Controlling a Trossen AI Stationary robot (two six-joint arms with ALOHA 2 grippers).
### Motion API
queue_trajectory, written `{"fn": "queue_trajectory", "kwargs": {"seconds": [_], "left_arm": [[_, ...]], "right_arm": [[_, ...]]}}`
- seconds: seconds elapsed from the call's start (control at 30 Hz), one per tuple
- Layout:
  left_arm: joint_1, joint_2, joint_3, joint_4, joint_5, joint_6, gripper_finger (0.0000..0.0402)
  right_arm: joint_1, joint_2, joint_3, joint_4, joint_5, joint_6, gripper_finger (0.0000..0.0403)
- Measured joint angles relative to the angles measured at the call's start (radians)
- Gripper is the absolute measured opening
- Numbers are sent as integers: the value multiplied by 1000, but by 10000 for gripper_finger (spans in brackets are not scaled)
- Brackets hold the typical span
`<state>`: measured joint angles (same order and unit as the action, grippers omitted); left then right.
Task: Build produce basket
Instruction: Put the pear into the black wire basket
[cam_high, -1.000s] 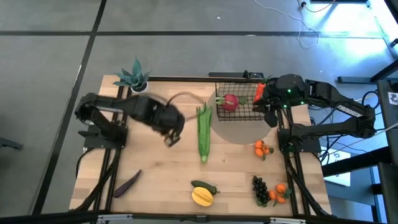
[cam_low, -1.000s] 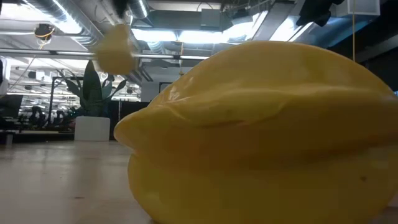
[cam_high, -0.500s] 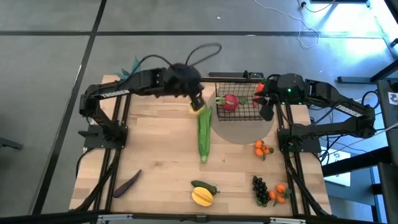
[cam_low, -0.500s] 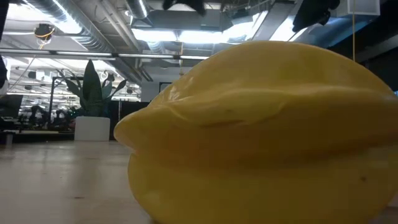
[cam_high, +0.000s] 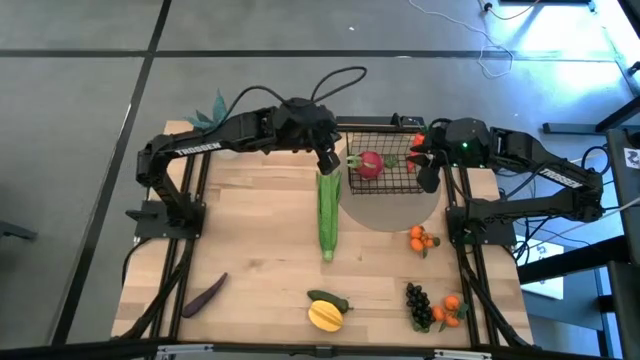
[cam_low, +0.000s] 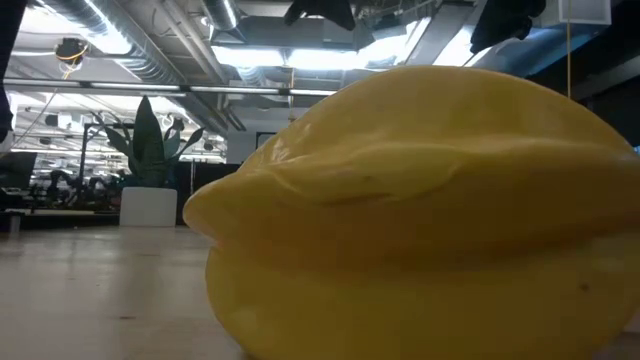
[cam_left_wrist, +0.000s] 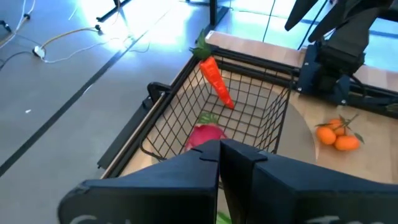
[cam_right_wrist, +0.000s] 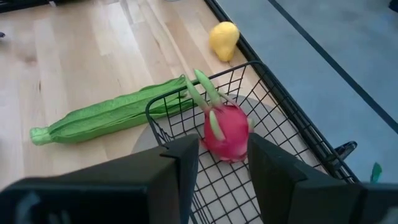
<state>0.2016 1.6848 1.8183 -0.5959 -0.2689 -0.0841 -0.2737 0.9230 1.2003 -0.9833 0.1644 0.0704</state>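
The black wire basket (cam_high: 392, 185) stands on a round grey mat (cam_high: 390, 215) at the far right. A pink dragon fruit (cam_right_wrist: 227, 132) and a carrot (cam_left_wrist: 216, 81) lie in it. My left gripper (cam_left_wrist: 219, 152) is shut with nothing in it. It hangs above the corn's far end (cam_high: 326, 180), just left of the basket. My right gripper (cam_right_wrist: 224, 149) is open above the basket's right side, and the dragon fruit lies ahead of its fingers, apart from them. A small yellow pear (cam_right_wrist: 224, 38) lies on the table near the far edge, past the corn (cam_right_wrist: 112, 115).
Loose produce lies on the table: oranges (cam_high: 422, 238), grapes (cam_high: 418, 305), more oranges (cam_high: 453, 308), a green pepper (cam_high: 330, 300), a yellow mango (cam_high: 325, 317) that fills the low view (cam_low: 420, 220), and an eggplant (cam_high: 205, 294). A potted plant (cam_high: 215, 125) stands at the far left corner.
My left gripper has swung from the table's left middle toward the far edge and the basket, rising and tipping from pointing down to a slant; it has stayed shut. A blurred yellow thing seen high in the low view a second ago is gone. My right gripper has turned slightly.
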Motion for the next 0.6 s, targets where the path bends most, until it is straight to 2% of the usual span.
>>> {"fn": "queue_trajectory", "kwargs": {"seconds": [0.6], "left_arm": [[16, 0, 0, -151, -81, -11, 2]], "right_arm": [[0, 0, 0, 0, 0, 0, 126]]}}
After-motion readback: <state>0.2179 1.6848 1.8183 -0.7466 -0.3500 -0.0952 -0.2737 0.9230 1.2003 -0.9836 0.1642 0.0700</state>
